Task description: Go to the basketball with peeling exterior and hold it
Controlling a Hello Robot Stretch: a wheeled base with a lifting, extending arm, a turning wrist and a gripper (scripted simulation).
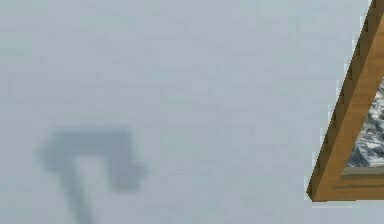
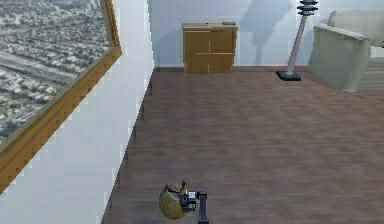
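Floor: brown wood floor (image 2: 250, 140) ran to the far wall | Room: white wall with wood-framed window (image 2: 50, 70) upper left, wooden cabinet (image 2: 209, 48) top centre, pale sofa (image 2: 345, 55) upper right | Target: mottled olive-brown ball (image 2: 171, 204) bottom centre | End effector (image 2: 188, 199): just right of ball; grip and spread could not be told.

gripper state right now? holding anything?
Gripper: cannot be told whether it holds anything; a round olive-yellow mottled ball shows right at its far end, with brown wooden floor around it.
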